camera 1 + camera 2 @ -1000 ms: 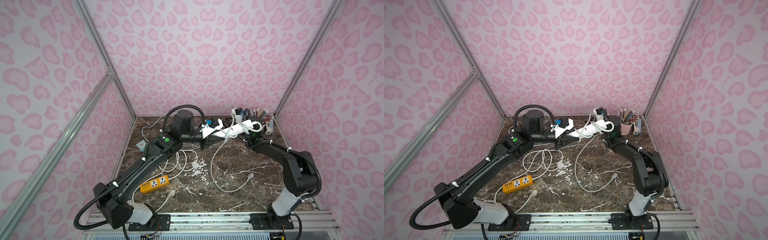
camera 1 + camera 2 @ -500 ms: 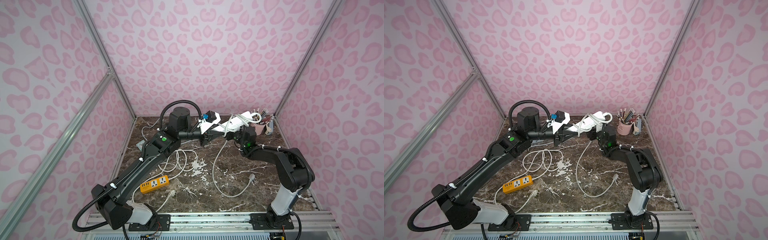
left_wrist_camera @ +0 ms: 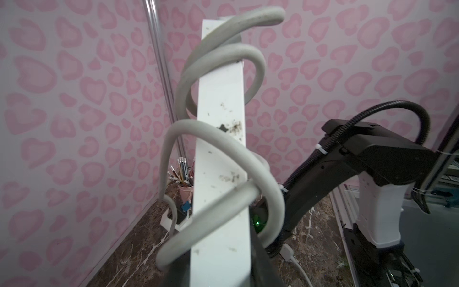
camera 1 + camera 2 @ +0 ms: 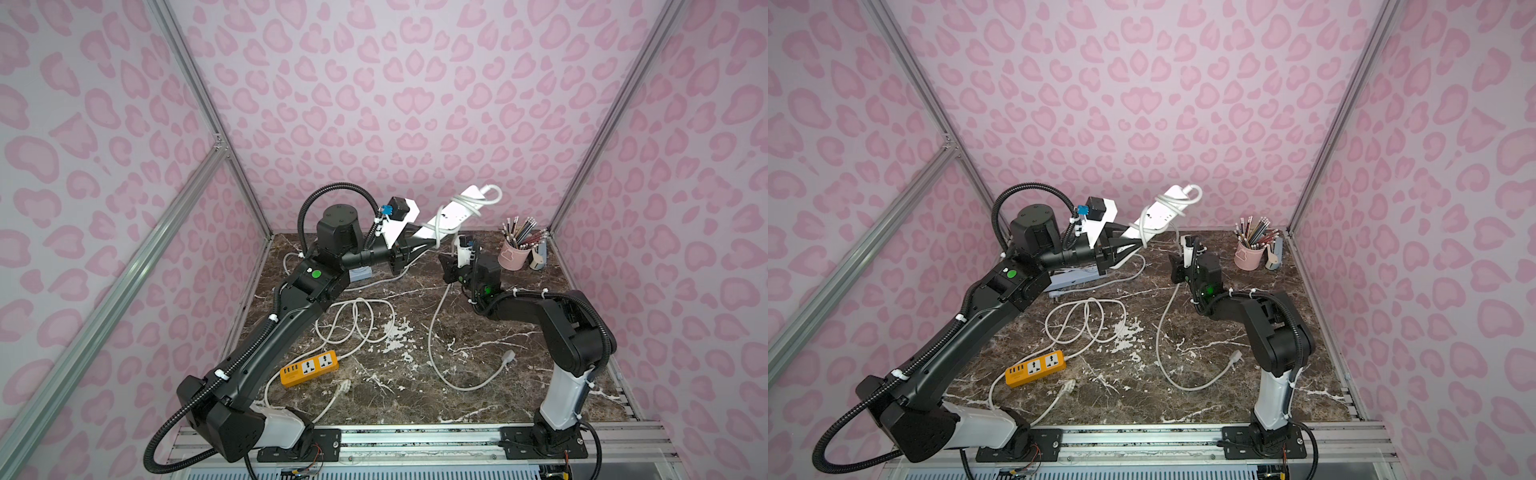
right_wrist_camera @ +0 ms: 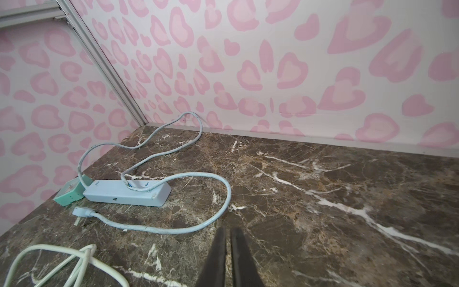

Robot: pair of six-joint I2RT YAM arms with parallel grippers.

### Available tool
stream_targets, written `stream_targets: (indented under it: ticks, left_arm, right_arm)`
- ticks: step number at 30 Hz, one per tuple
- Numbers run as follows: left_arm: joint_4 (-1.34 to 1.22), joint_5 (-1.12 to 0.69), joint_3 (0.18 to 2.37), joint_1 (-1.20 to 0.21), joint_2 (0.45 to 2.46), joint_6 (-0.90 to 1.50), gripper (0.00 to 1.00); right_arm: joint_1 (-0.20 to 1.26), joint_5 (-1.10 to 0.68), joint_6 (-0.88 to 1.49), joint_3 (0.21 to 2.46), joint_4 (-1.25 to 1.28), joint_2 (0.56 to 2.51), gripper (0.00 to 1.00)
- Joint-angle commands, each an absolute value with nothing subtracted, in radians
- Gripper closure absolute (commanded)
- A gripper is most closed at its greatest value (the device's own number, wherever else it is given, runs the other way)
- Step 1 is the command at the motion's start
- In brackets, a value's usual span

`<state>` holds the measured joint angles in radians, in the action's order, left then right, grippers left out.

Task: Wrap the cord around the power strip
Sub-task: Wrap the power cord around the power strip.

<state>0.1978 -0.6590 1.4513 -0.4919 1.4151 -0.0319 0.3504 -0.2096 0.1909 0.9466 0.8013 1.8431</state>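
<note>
Surface: brown marble-pattern table [image 4: 415,395]; walls [image 4: 415,104] pink, heart-spotted. White power strip [image 4: 455,210]: aloft above the table's rear, tilted, lower end clamped in left gripper [image 4: 417,243], grip point hidden. Cord [image 3: 211,221]: coiled round strip, remainder trailing onto table. Right gripper [image 5: 228,231]: closed on cord. Strip markings unreadable.

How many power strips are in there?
3. The white one is held in the air at the back; the orange one lies on the table at front left; the pale blue one lies at back left.
</note>
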Motion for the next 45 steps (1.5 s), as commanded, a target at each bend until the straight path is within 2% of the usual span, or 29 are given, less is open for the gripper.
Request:
stream_targets:
  ticks: [1,6,8,12,18,23,29,34,41,45]
  left_arm:
    - [0.035,-0.495,1.433,-0.382,1.422,0.13,0.97]
    - [0.193,-0.207,1.454,-0.293,1.506,-0.03,0.97]
    - [0.221,-0.115,1.459,-0.271,1.547,-0.071,0.97]
    - [0.209,-0.04,1.461,-0.233,1.604,-0.056,0.97]
    - [0.306,0.02,1.516,-0.268,1.718,-0.123,0.97]
    - [0.522,0.021,1.559,-0.406,1.807,-0.381,0.97]
    - [0.658,-0.188,1.476,-0.573,1.768,-0.569,0.97]
    - [0.748,-0.37,1.439,-0.659,1.696,-0.659,0.97]
    - [0.754,-0.793,1.452,-0.674,1.549,-0.728,0.97]
    - [0.499,-0.954,1.416,-0.606,1.469,-0.558,0.97]
  right_arm:
    - [0.384,-0.047,0.015,0.907,0.748,1.77,0.99]
    - [0.422,0.254,-0.198,0.797,0.63,1.584,1.0]
    - [0.438,0.293,-0.301,0.751,0.613,1.494,1.0]
    - [0.512,0.36,-0.505,0.72,0.576,1.365,1.0]
    - [0.619,0.187,-0.743,0.789,0.54,1.205,1.0]
    - [0.612,0.062,-0.773,1.015,0.387,1.221,1.0]
    - [0.413,-0.149,-0.647,1.195,0.272,1.322,1.0]
    - [0.291,-0.319,-0.536,1.292,0.191,1.436,1.0]
    - [0.185,-0.526,-0.313,1.352,0.261,1.604,1.0]
    - [0.176,-0.602,-0.12,1.38,0.373,1.704,1.0]
